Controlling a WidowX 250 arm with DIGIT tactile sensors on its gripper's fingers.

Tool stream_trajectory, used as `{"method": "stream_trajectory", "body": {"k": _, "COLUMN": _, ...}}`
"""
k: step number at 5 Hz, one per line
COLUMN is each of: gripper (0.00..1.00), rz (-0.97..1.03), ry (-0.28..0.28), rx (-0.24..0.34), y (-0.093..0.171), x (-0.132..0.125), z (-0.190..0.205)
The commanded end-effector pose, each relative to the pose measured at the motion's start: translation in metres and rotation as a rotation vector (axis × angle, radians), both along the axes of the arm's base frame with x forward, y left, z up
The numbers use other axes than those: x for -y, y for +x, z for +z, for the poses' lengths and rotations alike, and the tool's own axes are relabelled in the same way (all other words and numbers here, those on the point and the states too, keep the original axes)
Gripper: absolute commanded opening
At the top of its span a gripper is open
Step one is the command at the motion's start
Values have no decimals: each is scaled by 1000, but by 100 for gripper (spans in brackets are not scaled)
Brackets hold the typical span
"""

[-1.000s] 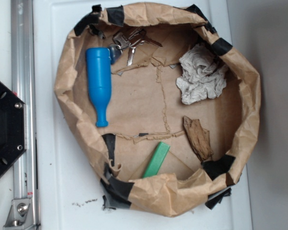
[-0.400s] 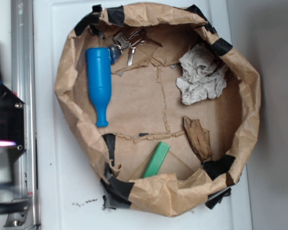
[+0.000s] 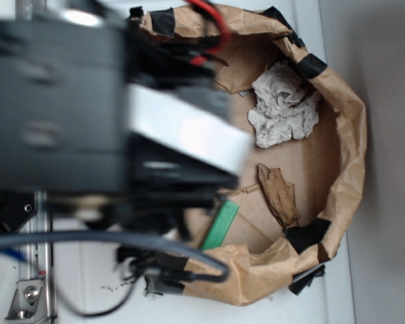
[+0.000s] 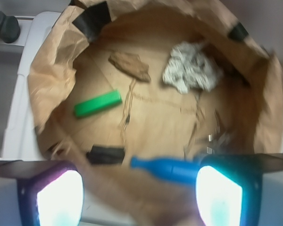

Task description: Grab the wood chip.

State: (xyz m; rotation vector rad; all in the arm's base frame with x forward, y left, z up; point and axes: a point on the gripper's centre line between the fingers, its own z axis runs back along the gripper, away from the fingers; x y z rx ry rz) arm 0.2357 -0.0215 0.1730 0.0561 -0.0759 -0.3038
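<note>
The wood chip [image 3: 278,195] lies flat on the floor of a crumpled brown paper basin [image 3: 351,135], low on the right side in the exterior view, near the wall. It's rough, dark brown and bark-like, with jagged edges. Its long axis runs on a slant there, upper-left end to lower-right end; in the wrist view the chip [image 4: 129,66] sits far up the frame, slanting upper left to lower right.

Just left of it on the paper floor is a smooth green rectangular block [image 3: 221,225], apart from the chip. Above it sits a wrinkled white wad of crumpled paper [image 3: 282,104]. Black tape patches [image 3: 306,235] hold the rim together. The wrist view also catches a glossy blue plastic bottle [image 4: 167,167] lying on its side at the near edge.

Big change from a moment ago: the arm [image 3: 94,115] has swept in, a blurred black and silver mass now covering the left half of the basin and hiding the bottle and keys seen earlier. The chip, block and wad haven't budged.

The gripper [image 4: 132,197] shows two finger pads [image 4: 219,195] set wide apart, nothing between them, well short of the chip.
</note>
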Motion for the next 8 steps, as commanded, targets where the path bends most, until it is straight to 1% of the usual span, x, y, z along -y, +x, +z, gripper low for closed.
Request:
{"method": "stream_trajectory", "body": {"k": 1, "gripper": 100, "rz": -158, "ry": -16, "rx": 68, "y": 45, "x": -21, "z": -29}}
{"method": "stream_trajectory", "body": {"k": 2, "gripper": 100, "rz": -248, "ry": 40, "rx": 93, "y": 58, "x": -20, "z": -47}}
{"method": "stream_trajectory", "body": {"k": 3, "gripper": 100, "rz": -313, "ry": -9, "rx": 80, "y": 73, "x": -12, "z": -75}}
{"method": "stream_trajectory", "body": {"k": 4, "gripper": 100, "rz": -325, "ry": -48, "rx": 72, "y": 78, "x": 11, "z": -94}}
{"method": "stream_trajectory", "body": {"k": 5, "gripper": 100, "rz": -307, "ry": -63, "rx": 88, "y": 86, "x": 26, "z": -118}}
{"method": "stream_trajectory", "body": {"k": 6, "gripper": 100, "rz": -305, "ry": -57, "rx": 87, "y": 96, "x": 37, "z": -145}}
{"method": "stream_trajectory", "body": {"k": 7, "gripper": 100, "rz": -337, "ry": -6, "rx": 121, "y": 99, "x": 42, "z": -169}}
{"method": "stream_trajectory", "body": {"k": 8, "gripper": 0, "rz": -313, "ry": -10, "rx": 107, "y": 96, "x": 39, "z": -179}}
